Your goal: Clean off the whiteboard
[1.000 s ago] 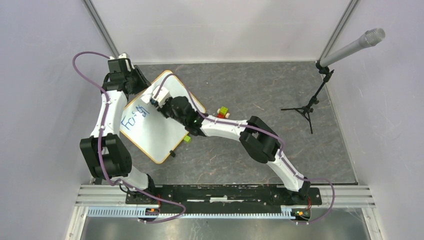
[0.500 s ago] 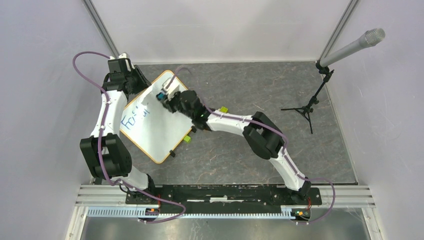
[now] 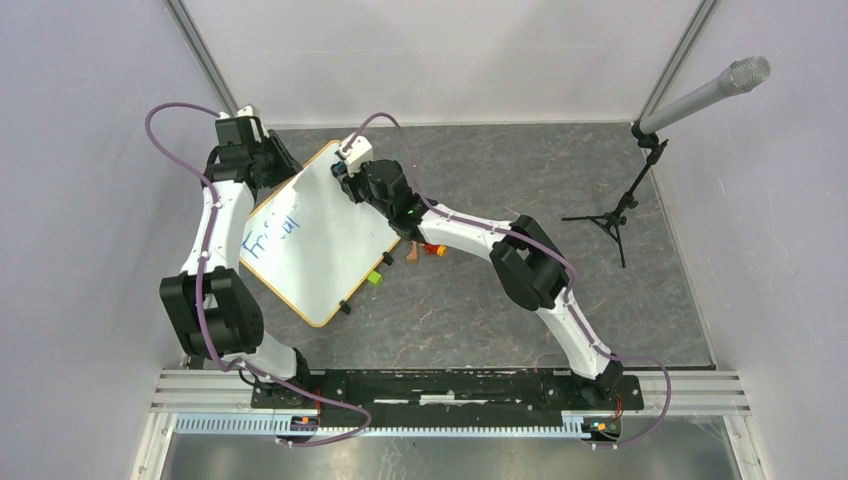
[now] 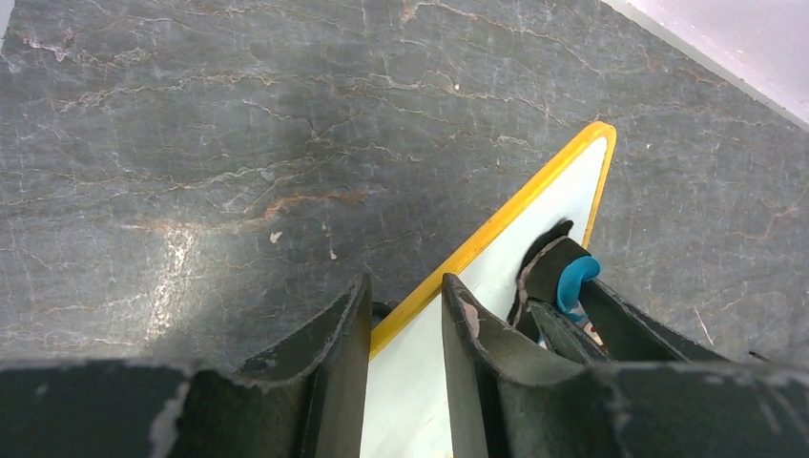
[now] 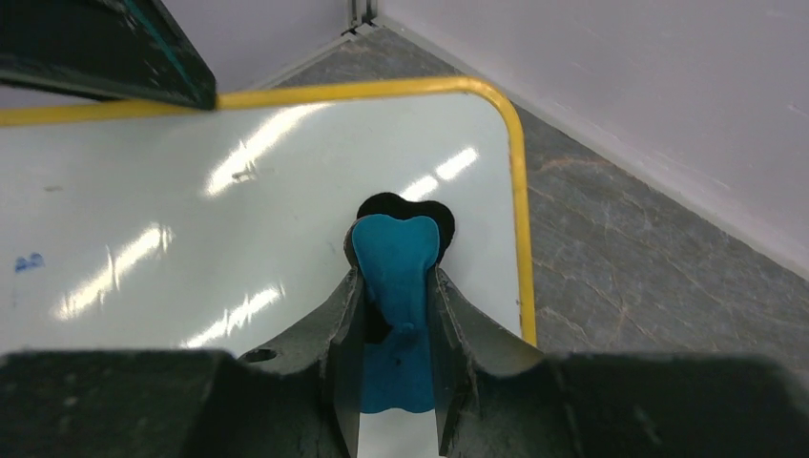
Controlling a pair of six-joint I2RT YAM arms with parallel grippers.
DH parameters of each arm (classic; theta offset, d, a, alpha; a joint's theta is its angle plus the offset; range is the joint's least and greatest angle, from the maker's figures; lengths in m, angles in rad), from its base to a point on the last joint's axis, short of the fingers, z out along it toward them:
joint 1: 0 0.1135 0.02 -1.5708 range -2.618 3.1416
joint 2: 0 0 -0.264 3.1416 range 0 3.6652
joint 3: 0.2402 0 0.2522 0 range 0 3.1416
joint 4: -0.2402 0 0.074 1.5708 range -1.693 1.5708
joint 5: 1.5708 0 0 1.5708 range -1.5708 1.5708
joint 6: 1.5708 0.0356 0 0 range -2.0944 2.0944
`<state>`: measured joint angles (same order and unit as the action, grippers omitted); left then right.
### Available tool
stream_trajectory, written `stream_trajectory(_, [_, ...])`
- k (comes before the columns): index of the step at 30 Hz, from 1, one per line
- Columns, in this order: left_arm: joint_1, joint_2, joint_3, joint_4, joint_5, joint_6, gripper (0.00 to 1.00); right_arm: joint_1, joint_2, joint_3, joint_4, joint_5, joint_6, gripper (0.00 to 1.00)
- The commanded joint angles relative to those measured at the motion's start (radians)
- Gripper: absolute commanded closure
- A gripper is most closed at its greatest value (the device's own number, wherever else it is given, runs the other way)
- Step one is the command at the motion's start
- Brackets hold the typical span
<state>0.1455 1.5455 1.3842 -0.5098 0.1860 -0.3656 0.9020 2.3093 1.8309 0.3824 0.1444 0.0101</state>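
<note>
Right fingers (image 5: pixel 336 334), clamping a teal foam eraser (image 5: pixel 393 258), have swept to the far corner of the yellow-rimmed white whiteboard (image 3: pixel 320 242); left fingers (image 4: pixel 334 353) pinch its rim; blue writing (image 3: pixel 265 232) remains.

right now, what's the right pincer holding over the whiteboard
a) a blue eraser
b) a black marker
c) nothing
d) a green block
a: the right wrist view shows the right pincer shut on the blue eraser, which sits over the whiteboard near its yellow-rimmed corner.
</note>
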Motion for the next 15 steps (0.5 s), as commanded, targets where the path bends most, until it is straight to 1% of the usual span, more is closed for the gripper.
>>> stream_trajectory(1, [-0.011,-0.014,0.000,-0.033,0.070,-0.027,0.62,0.054,0.070,0.154,-0.032,-0.022,-0.043,0.68])
stream_trajectory(7, [-0.011,-0.018,0.001,-0.033,0.067,-0.022,0.62,0.110,0.136,0.253,-0.022,-0.088,-0.083,0.68])
stream_trajectory(10, [-0.011,-0.020,0.002,-0.032,0.070,-0.023,0.63,0.152,0.144,0.268,-0.029,-0.110,-0.160,0.68])
stream_trajectory(12, [-0.010,-0.021,0.001,-0.033,0.070,-0.024,0.63,0.180,0.128,0.242,-0.027,-0.123,-0.214,0.68])
stream_trajectory(15, [-0.011,-0.022,0.002,-0.033,0.067,-0.024,0.63,0.213,0.082,0.151,0.009,-0.183,-0.283,0.68])
